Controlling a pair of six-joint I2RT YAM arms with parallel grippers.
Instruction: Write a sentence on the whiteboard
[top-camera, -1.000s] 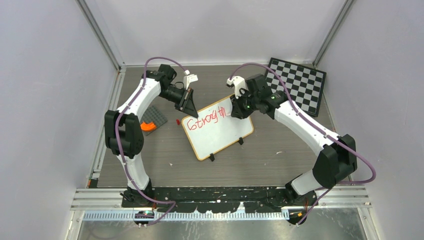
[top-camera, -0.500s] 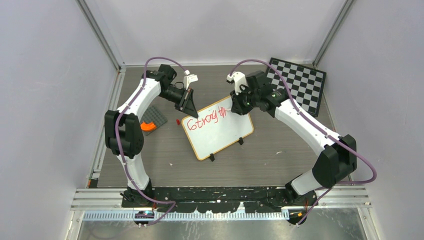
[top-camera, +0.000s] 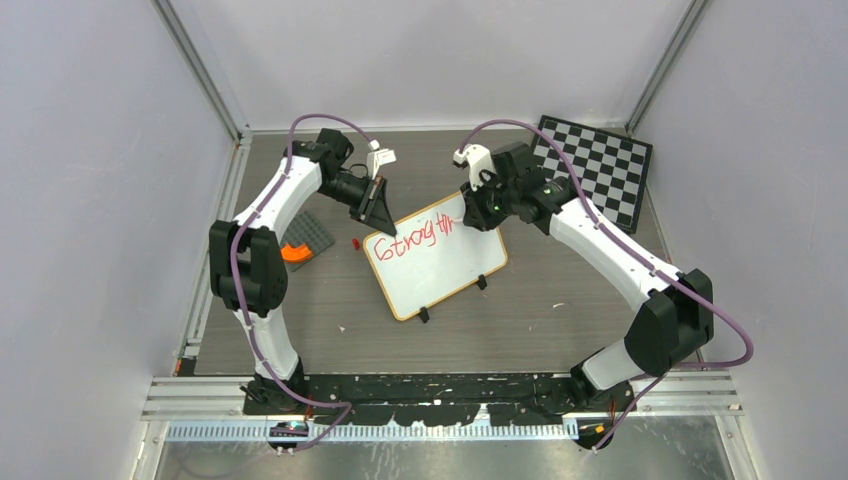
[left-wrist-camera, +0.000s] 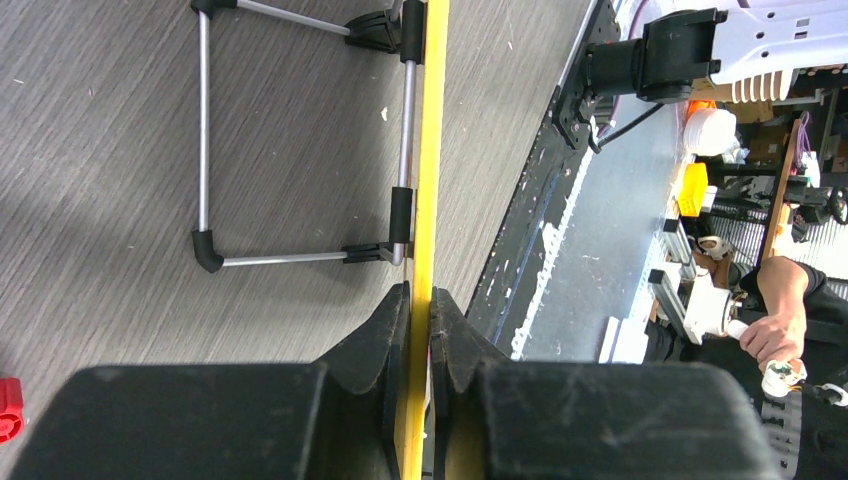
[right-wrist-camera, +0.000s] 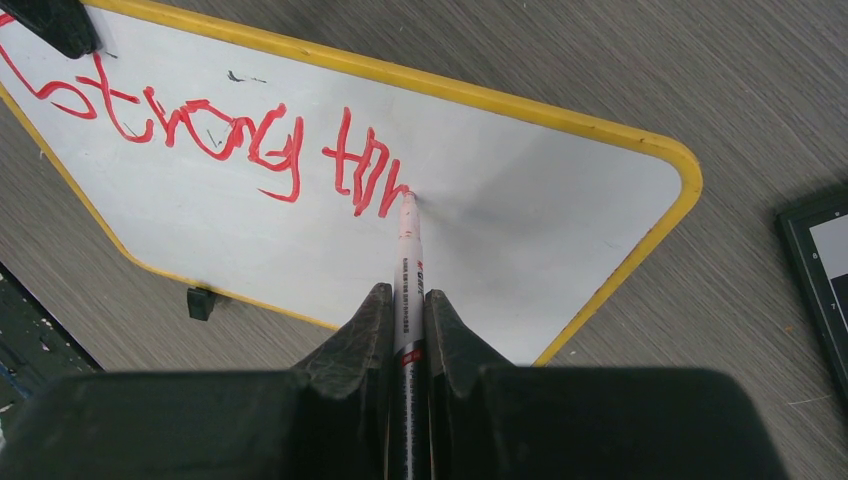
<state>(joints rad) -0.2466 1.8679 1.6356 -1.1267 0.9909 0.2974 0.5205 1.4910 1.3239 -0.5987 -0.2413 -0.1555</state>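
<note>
The whiteboard (top-camera: 440, 265) lies mid-table, white with a yellow-orange rim. Red writing (top-camera: 410, 238) on it reads roughly "Strong thr" in one line; it also shows in the right wrist view (right-wrist-camera: 200, 130). My left gripper (top-camera: 376, 212) is shut on the board's far-left rim, seen edge-on (left-wrist-camera: 421, 295). My right gripper (top-camera: 483, 213) is shut on a red marker (right-wrist-camera: 408, 270), whose tip touches the board at the end of the last letter.
A black-and-white checkered board (top-camera: 595, 170) lies at the back right. A red marker cap (top-camera: 356, 243) sits left of the whiteboard. A dark grey plate with an orange piece (top-camera: 297, 247) lies at the left. The board's wire stand (left-wrist-camera: 205, 140) rests on the table.
My right gripper has shifted slightly toward the board's far edge, and the last red stroke has grown a little. The left gripper and the board have not moved.
</note>
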